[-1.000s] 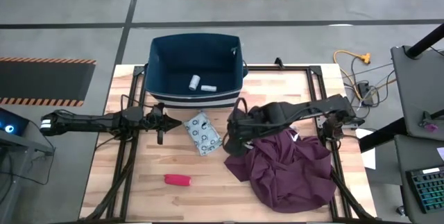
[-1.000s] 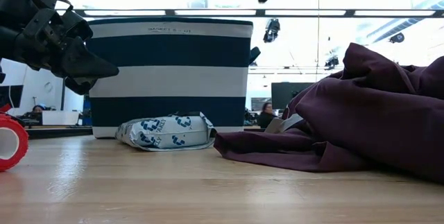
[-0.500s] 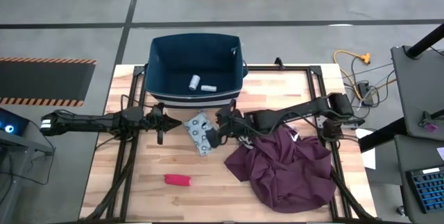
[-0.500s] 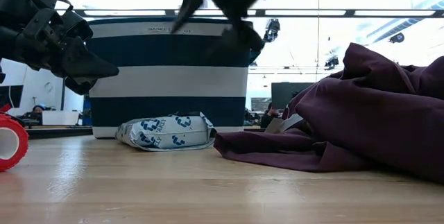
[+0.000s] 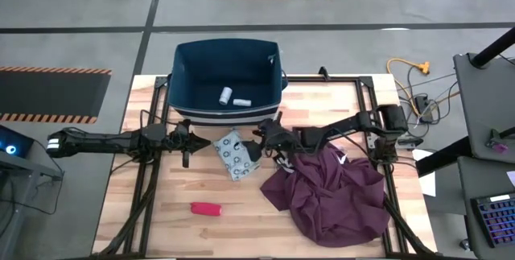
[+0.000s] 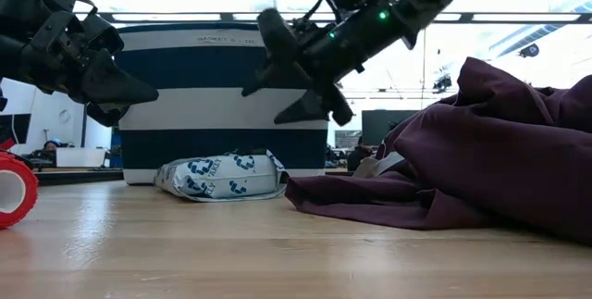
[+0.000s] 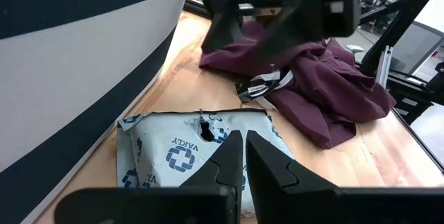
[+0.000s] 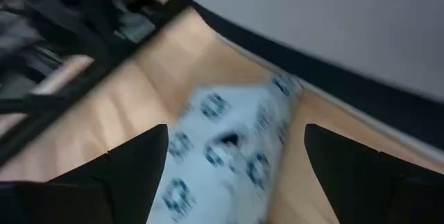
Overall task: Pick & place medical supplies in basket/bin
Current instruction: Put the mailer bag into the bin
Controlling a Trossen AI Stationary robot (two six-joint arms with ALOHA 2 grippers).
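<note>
The pale-blue packet (image 5: 235, 154) lies flat on the table in front of the dark-blue bin (image 5: 228, 71); it also shows in the low view (image 6: 222, 177) and the left wrist view (image 7: 180, 156). Two white cylinders (image 5: 226, 95) (image 5: 242, 101) lie on the bin's floor. The red piece (image 5: 206, 208) rests near the table's near edge. My right gripper (image 5: 256, 149) is open and hangs above the packet's right end (image 6: 287, 91), with the packet (image 8: 222, 148) between its fingers in its wrist view. My left gripper (image 5: 201, 142) is shut and hovers left of the packet (image 7: 243, 156).
A big maroon cloth (image 5: 330, 191) (image 6: 481, 151) is heaped on the table's right half, its edge close to the packet. Black frame rails (image 5: 145, 179) run along the table's sides. Bare wood lies between the packet and the red piece.
My right gripper has moved from the maroon cloth's edge toward the table's left and come down, and now hangs open over the packet's right end. The packet, the cloth and my left arm have stayed where they were.
</note>
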